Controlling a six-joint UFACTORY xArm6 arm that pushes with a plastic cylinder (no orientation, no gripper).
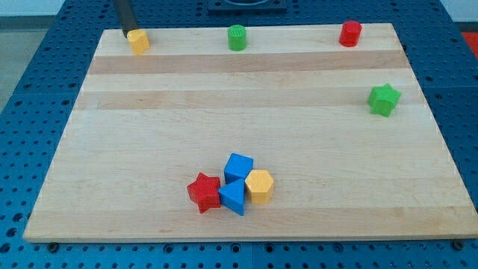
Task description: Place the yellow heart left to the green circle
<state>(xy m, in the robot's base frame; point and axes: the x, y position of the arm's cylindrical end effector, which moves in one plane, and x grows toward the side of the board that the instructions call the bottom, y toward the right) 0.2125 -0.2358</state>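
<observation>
Yellow heart (138, 40) sits at the bench's (224, 127) top-left corner, well left of the green circle (237, 37). My tip (128, 33) touches its upper-left side; no claw shows.

You are looking at a wooden board (246, 142) of pale, planked timber, its grain running from the view's left to right in lighter and darker bands, the surface showing smooth and matt. Under it, a blue perforated base (30, 90) is showing a hard finish dotted with regular holes. The blocks are all looking like moulded plastic with a faint sheen: the yellow heart (138, 40) at the far left corner, the green circle (237, 37) and red cylinder (350, 33) along the far edge, the green star (384, 99) by the right edge, and the red star (204, 192), blue cube (238, 167), blue triangle (232, 197) and yellow hexagon (259, 185) near the near edge. My tip (126, 31) is appearing dark and dull.
</observation>
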